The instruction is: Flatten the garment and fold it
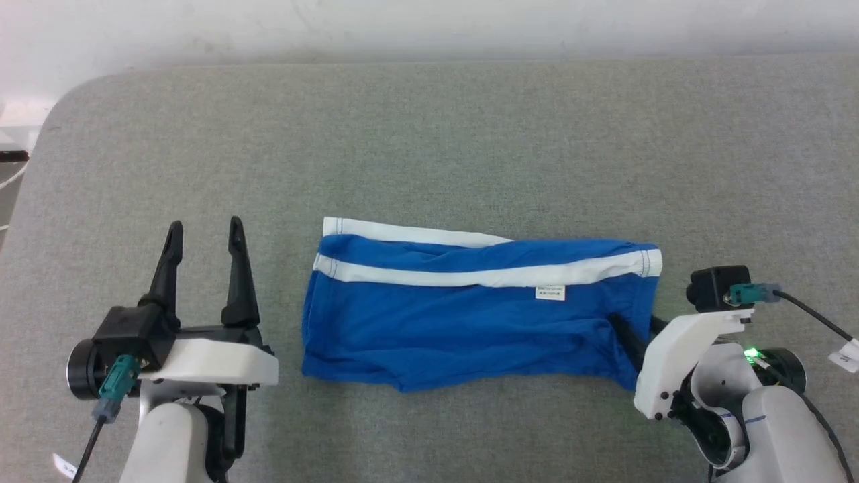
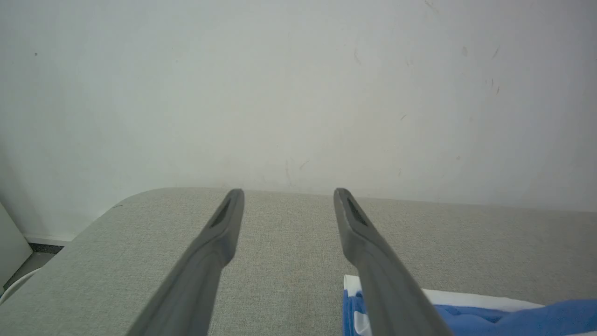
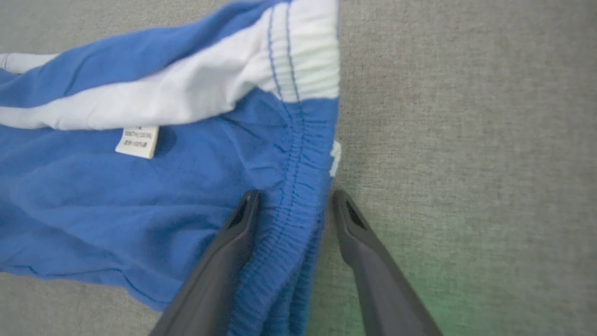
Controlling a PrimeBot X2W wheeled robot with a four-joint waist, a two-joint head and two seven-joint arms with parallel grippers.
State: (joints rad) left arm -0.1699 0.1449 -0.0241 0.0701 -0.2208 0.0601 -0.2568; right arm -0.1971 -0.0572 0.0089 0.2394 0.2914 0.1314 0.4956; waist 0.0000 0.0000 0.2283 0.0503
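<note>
straddling the garment [image 3: 140, 200] edge, right fingers [image 3: 219, 266] spread.

The small white label [image 3: 137, 141] sewn on the blue shorts [image 1: 470, 322] carries two short lines of tiny grey print. That print is too blurred to read.

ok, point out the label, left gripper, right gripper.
label [image 1: 549, 292], head view, middle of the small white tag.
left gripper [image 1: 205, 225], head view, midway between its open jaws.
right gripper [image 3: 295, 196], right wrist view, midway between its jaws.
</note>
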